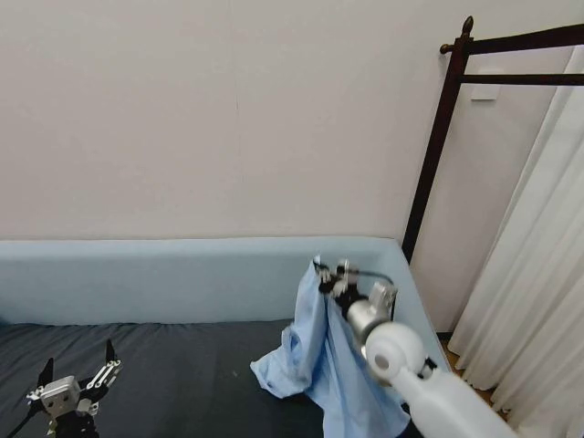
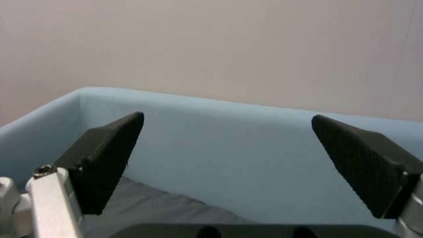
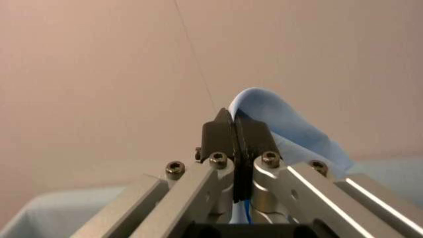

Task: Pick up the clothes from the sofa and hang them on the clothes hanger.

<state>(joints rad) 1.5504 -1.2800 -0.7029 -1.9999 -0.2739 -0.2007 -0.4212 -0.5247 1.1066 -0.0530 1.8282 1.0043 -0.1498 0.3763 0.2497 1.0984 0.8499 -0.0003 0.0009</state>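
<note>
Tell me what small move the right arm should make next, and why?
Probably lift the right gripper higher, toward the clothes rack: it is shut on the blue shirt, whose lower part lies on the sofa. The left gripper hangs open, low.

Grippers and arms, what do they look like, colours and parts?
The left gripper and right gripper have bare silver metal linkages with visible screws and black, wedge-shaped fingers with finely textured pads. The right arm is a smooth white shell with a silver cylindrical wrist and a thin black cable looping beside it.
</note>
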